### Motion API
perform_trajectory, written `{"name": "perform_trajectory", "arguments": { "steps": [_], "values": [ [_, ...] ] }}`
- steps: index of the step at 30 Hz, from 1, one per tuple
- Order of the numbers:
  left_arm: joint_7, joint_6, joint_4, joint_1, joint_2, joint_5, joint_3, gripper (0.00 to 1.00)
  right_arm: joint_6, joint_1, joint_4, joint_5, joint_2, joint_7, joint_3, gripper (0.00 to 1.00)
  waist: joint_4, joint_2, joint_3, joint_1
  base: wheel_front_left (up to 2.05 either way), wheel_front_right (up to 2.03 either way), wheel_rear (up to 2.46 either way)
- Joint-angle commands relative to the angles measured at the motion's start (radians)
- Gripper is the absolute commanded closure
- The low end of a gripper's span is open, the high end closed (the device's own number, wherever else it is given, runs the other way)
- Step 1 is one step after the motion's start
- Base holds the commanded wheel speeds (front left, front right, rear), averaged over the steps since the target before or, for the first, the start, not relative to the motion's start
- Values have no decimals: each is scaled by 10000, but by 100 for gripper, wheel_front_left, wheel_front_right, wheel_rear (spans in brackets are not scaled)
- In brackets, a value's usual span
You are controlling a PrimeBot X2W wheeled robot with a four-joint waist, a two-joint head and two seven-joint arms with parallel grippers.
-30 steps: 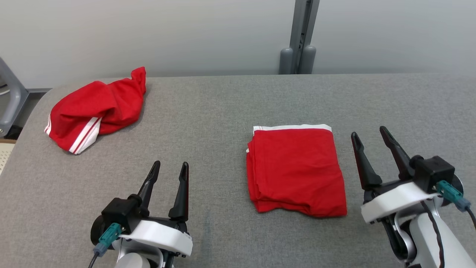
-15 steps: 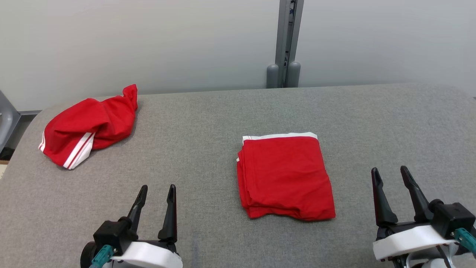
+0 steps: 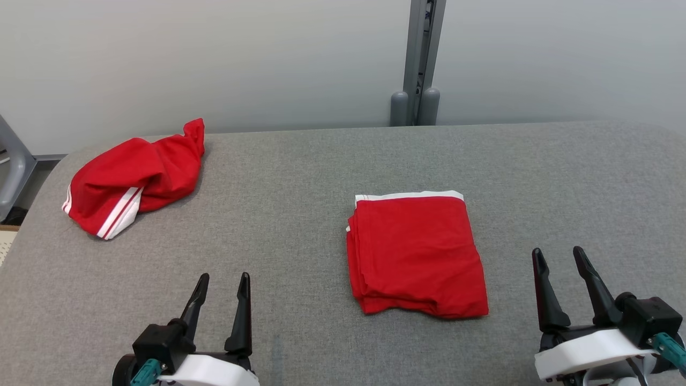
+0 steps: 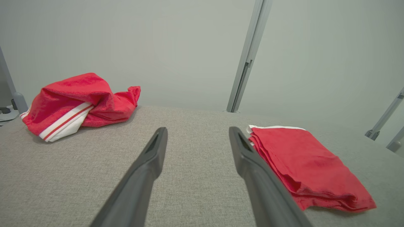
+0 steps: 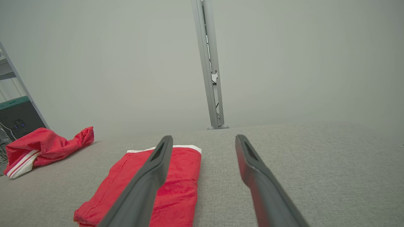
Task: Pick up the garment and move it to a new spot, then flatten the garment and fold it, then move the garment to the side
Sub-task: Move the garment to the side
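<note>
Where the folded garment (image 3: 418,254) lies: right of centre in the head view, flat on the table (image 3: 300,177), between the two grippers and touching neither.
Crumpled garment (image 3: 131,182): upper left of the head view, near the table's rounded corner, well apart from the folded one.
Left gripper (image 3: 224,277): lower left, fingers spread, holding nothing.
Right gripper (image 3: 557,252): lower right, fingers spread, holding nothing.
Head view extra: both grippers together, white wrist shells and teal plugs.
Left wrist view extra: the folded garment (image 4: 303,164) side-on at right, its stacked layer edges showing, the left gripper (image 4: 198,130) over bare table, and slanted grey struts (image 4: 385,116) at the right edge.
Right wrist view extra: a dark cabinet (image 5: 15,121) with a teal top at far left, and one finger of the right gripper (image 5: 204,137) crossing in front of the folded garment (image 5: 184,183).
Cloth: red knit, softly napped; white band along the folded piece's far edge; white and red stripes on the crumpled garment (image 4: 75,104).
Table: grey woven fabric, rounded corners.
Post (image 3: 420,53): grey metal upright against a pale plain wall.
Fingers: long, dark, tapering to blunt tips.
</note>
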Motion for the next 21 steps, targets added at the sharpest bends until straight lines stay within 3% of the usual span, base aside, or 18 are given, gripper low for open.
{"name": "perform_trajectory", "arguments": {
  "steps": [1, 14, 21],
  "values": [
    [-3, -29, 0, -60, 22, 78, 46, 0, 2, -102, 63, 43, -29, -50, -14, 0, 5, 0, 5, 0, 0, 0, 0],
    [-3, 84, -62, -221, 21, -25, -99, 0, 2, -348, 328, 52, -32, 30, -124, 0, 86, 0, 218, 0, 0, 0, 0],
    [-3, 114, -139, -483, 27, -61, -217, 0, 3, -1328, 1055, 247, -213, 1667, -495, 0, 371, 0, 641, 0, 0, 0, 0]
  ]
}}
